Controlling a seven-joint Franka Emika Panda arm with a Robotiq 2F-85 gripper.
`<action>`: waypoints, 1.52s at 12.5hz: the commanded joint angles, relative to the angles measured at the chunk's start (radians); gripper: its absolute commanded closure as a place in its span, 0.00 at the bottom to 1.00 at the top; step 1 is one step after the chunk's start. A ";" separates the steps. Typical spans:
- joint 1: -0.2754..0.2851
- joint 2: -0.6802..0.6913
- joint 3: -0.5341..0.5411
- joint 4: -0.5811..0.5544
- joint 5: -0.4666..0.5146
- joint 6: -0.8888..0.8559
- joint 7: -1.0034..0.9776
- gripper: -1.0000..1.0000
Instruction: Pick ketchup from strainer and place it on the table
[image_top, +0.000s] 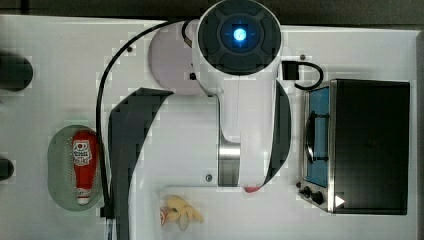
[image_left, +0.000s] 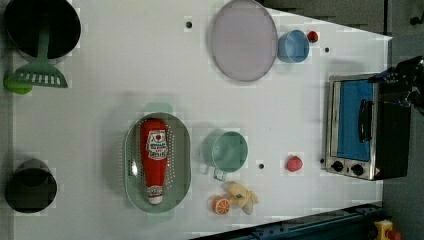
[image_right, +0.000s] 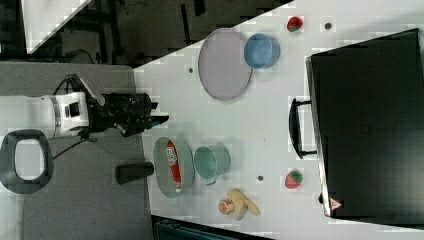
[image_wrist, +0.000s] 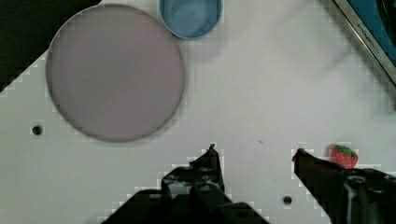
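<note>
While the red plastic ketchup squeeze bottle (image_left: 154, 159) lies lengthwise in the pale green perforated oval strainer (image_left: 181, 160) near the white table's (image_left: 125, 80) edge, our empty black gripper (image_wrist: 254, 156), fingers apart, should straddle its narrow body.

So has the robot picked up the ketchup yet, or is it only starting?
Only starting. Nothing looks done: the ketchup lies inside the strainer. Nothing is in hand: the gripper is open, with bare table between its fingers, near the lilac plate. Left: reach the strainer, grab the bottle, set it on the table.
</note>
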 joint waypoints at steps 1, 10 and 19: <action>-0.103 -0.307 0.042 -0.169 0.044 -0.144 0.041 0.21; -0.037 -0.195 0.311 -0.171 0.080 -0.061 0.043 0.00; -0.024 -0.005 0.695 -0.264 0.074 0.303 0.107 0.00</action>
